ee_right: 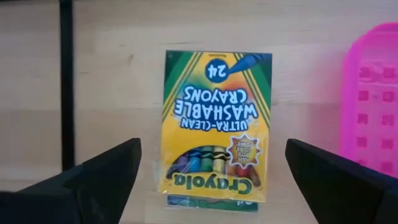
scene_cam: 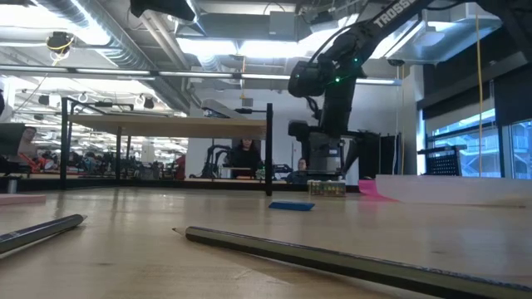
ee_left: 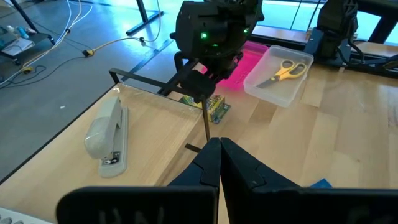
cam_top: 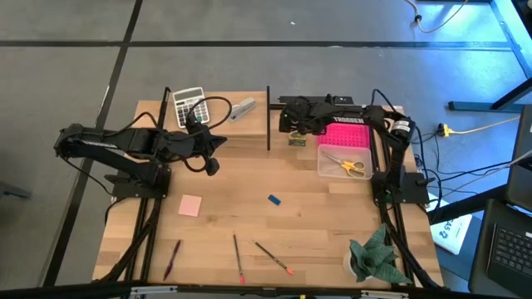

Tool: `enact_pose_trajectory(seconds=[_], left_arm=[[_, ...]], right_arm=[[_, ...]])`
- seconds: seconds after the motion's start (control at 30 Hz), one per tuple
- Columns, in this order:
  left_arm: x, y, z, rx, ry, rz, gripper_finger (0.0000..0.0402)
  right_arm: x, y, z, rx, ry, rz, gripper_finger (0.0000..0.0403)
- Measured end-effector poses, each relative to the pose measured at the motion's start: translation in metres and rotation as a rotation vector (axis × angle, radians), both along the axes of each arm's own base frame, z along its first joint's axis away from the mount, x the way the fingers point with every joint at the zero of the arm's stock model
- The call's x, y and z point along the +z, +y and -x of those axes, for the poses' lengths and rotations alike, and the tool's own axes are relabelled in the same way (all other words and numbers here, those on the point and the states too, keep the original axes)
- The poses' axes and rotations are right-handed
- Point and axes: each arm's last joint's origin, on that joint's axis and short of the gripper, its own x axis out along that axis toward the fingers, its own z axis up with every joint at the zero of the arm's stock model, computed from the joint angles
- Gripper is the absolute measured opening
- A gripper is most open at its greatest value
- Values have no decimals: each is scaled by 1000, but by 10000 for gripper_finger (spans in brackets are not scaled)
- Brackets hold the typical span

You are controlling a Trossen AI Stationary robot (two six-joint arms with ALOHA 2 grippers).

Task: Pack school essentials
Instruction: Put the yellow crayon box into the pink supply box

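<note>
We see the right gripper (ee_right: pixel 211 171) poised over the crayon box (ee_right: pixel 214 127) lying flat on the counter (cam_top: pixel 316 224), fingers spread wide either side. Next, we judge, comes lowering and closing. The left gripper (ee_left: pixel 219 163) waits, fingers together.

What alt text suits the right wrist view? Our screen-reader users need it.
A yellow-green cardboard crayon box lies flat on the pale wooden table, centred between the right gripper's two dark, open fingers. A pink plastic basket sits beside it.
</note>
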Motion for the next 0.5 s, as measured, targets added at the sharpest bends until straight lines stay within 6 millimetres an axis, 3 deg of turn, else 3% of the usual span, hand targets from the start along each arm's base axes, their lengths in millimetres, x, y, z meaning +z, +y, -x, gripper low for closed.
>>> enact_pose_trajectory(seconds=[0.2, 0.5], left_arm=[[0, 0, 0, 0, 0, 0, 0], [0, 0, 0, 0, 0, 0, 0]], right_arm=[[-12, -1, -2, -14, 15, -23, 400], [-12, -2, -4, -27, -1, -6, 400]])
